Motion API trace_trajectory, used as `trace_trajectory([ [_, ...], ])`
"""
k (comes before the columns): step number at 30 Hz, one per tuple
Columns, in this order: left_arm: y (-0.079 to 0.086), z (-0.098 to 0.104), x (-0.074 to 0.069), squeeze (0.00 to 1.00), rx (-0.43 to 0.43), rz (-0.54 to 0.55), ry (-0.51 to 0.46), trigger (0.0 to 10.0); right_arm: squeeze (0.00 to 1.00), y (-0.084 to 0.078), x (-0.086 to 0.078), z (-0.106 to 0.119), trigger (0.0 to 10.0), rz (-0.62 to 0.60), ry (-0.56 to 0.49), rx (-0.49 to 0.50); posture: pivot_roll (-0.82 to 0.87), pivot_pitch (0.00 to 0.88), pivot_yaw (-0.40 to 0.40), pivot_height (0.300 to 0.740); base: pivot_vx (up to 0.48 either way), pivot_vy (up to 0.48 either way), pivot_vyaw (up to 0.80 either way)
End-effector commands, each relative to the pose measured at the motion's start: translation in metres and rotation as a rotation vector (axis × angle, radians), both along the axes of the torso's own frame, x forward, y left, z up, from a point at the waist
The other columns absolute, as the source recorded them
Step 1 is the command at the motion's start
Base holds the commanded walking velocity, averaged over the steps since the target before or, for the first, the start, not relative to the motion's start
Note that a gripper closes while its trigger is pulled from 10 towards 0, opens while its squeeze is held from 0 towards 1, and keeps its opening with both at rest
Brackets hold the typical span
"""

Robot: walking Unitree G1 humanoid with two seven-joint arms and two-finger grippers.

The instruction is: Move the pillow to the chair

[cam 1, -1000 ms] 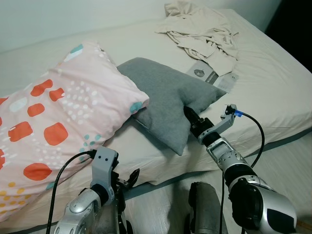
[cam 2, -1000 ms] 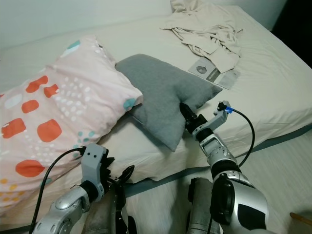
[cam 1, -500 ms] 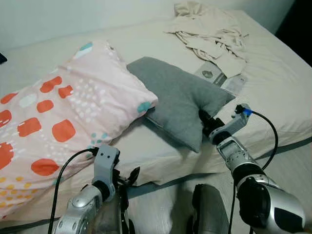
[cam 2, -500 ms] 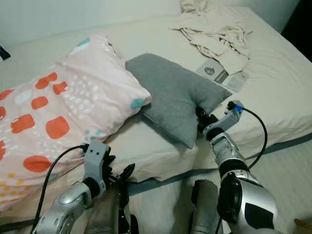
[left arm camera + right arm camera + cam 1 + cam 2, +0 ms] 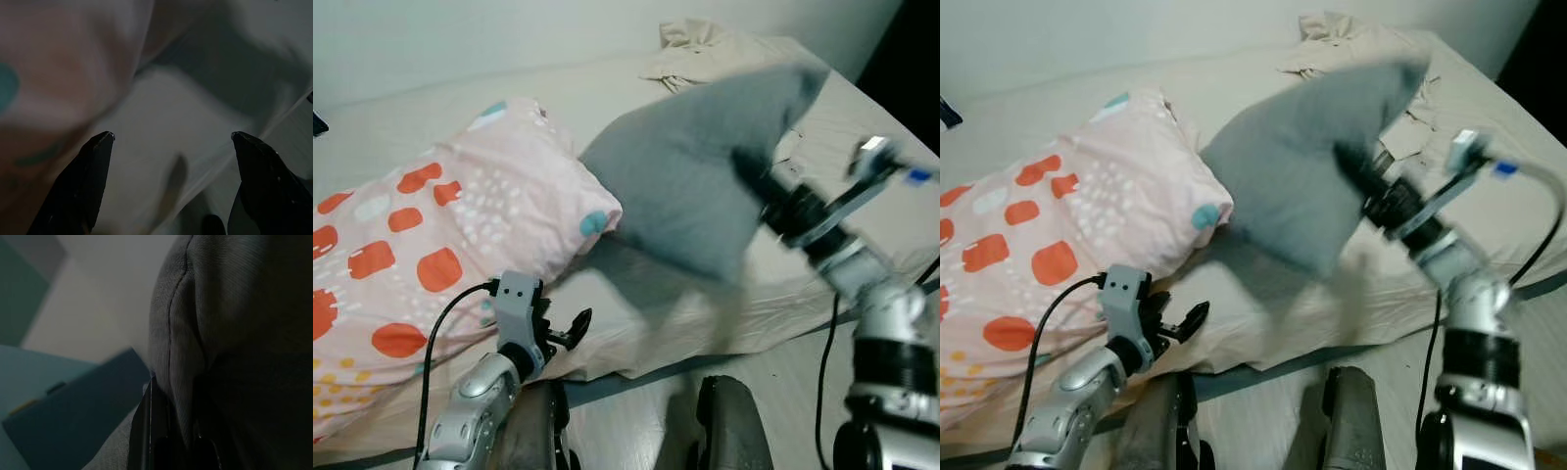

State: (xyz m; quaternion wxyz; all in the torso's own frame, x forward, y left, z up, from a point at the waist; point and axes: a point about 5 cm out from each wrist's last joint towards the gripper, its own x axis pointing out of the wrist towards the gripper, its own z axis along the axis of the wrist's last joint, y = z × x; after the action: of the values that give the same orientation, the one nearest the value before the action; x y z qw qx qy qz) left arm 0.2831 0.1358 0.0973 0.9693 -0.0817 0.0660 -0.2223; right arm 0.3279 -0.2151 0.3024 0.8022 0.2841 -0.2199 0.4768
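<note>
Setting: a bedroom in a home. A wide bed [image 5: 431, 108] covered by a cream fitted sheet is seen across the head views, set against a plain pale wall [image 5: 460, 39]. A large pink pillow [image 5: 421, 215] printed with orange and teal patches is laid on the sheet, with a plain grey pillow [image 5: 695, 186] beside it. Crumpled beige clothing [image 5: 695, 54] is left at the far end of the mattress. Pale flooring [image 5: 793, 392] is visible at the bed's near edge.

Cream bed [image 5: 431, 117], patterned pink pillow [image 5: 431, 215] on it, crumpled beige clothes [image 5: 705, 54] — far corner
</note>
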Motion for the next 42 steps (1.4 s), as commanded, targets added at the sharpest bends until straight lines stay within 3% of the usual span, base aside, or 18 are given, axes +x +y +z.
trace_trajectory([
  [1,0.002,-0.008,-0.001,0.00,0.000,0.018,0.030,10.0,0.00,-0.005,-0.012,0.037,0.0,0.049,-0.172,0.067,0.02,0.162,0.017,0.570,0.000,0.000,0.00],
  [5,-0.003,-0.012,0.002,0.00,-0.032,0.016,0.068,10.0,0.00,-0.001,-0.017,0.057,0.0,0.106,-0.218,0.134,0.02,0.166,0.015,0.570,0.000,0.000,0.00],
  [9,-0.017,-0.013,0.001,0.00,-0.132,0.000,0.111,10.0,0.00,0.009,-0.017,0.062,0.0,0.178,-0.212,0.185,0.02,0.169,0.020,0.570,0.000,0.000,0.00],
  [14,-0.024,-0.010,0.002,0.00,-0.183,-0.008,0.117,10.0,0.00,0.018,-0.014,0.067,0.0,0.223,-0.204,0.207,0.02,0.170,0.024,0.570,0.000,0.000,0.00],
  [18,-0.025,-0.009,0.004,0.00,-0.205,-0.002,0.108,10.0,0.00,0.038,-0.010,0.084,0.0,0.337,-0.220,0.263,0.02,0.172,0.025,0.570,0.000,0.000,0.00],
  [22,-0.016,-0.003,0.006,0.00,-0.249,0.025,0.074,10.0,0.00,0.061,-0.022,0.107,0.0,0.573,-0.320,0.355,0.02,0.174,0.020,0.570,0.000,0.000,0.00],
  [23,-0.016,-0.003,0.006,0.00,-0.249,0.025,0.074,10.0,0.00,0.061,-0.022,0.107,0.0,0.573,-0.320,0.355,0.02,0.174,0.020,0.570,0.000,0.000,0.00],
  [26,-0.003,0.003,0.008,0.00,-0.299,0.076,0.057,10.0,0.00,0.077,-0.035,0.112,0.0,0.746,-0.357,0.408,0.03,0.173,0.020,0.570,0.000,0.000,0.00],
  [29,0.004,0.004,0.009,0.00,-0.299,0.092,0.045,10.0,0.00,0.083,-0.040,0.112,0.0,0.811,-0.365,0.429,0.03,0.174,0.021,0.570,0.000,0.000,0.00],
  [32,0.021,0.010,0.011,0.00,-0.308,0.130,0.014,10.0,0.00,0.095,-0.054,0.115,0.0,0.948,-0.401,0.465,0.04,0.174,0.024,0.570,0.000,0.000,0.00],
  [37,0.033,0.011,0.014,0.00,-0.281,0.152,0.006,10.0,0.00,0.097,-0.063,0.119,0.0,1.010,-0.438,0.458,0.03,0.169,0.030,0.570,0.000,0.000,0.00],
  [40,0.040,0.008,0.014,0.00,-0.231,0.167,0.011,10.0,0.00,0.093,-0.057,0.112,0.0,0.940,-0.384,0.448,0.03,0.168,0.027,0.570,0.000,0.000,0.00],
  [42,0.049,0.002,0.013,0.00,-0.169,0.207,0.025,10.0,0.00,0.084,-0.048,0.095,0.0,0.843,-0.327,0.439,0.04,0.169,0.024,0.570,0.000,0.000,0.00],
])
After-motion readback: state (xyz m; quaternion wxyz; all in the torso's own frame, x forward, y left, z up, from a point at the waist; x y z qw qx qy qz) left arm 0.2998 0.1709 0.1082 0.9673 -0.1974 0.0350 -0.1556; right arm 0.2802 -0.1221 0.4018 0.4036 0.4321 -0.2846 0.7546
